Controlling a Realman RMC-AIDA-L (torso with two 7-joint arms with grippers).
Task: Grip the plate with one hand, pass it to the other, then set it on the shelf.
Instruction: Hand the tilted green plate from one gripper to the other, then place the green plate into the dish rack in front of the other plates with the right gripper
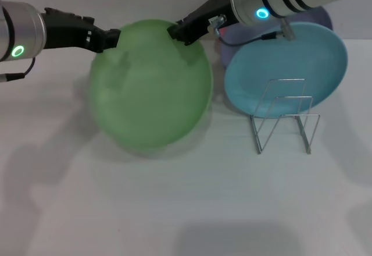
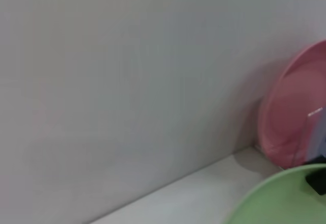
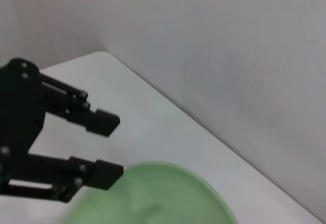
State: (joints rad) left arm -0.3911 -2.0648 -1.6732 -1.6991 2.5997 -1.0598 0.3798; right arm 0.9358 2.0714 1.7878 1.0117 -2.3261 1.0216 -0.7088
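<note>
Green plate held up between two grippers

Head view: the plate (image 1: 151, 84), raised over the tabletop (image 1: 174, 209), has the right gripper (image 1: 181, 34) pinching its far rim; the left gripper (image 1: 110, 38) sits at its rim, its grasp unclear there. The shelf (image 1: 285, 116) fronts a blue plate (image 1: 290, 64). Left wrist view: a pink plate (image 2: 293, 117) is cut off. Right wrist view: the left gripper's fingers (image 3: 102, 122) are spread. No writing is visible.

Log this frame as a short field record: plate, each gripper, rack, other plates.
plate: light green plate held up off the white table, between both arms
left gripper: at the plate's upper left rim, fingers spread apart in the right wrist view
right gripper: at the plate's upper right rim; fingers pinching it
shelf: wire rack standing empty, to the right of the green plate
other plates: blue plate behind the rack; pink plate against the wall
</note>
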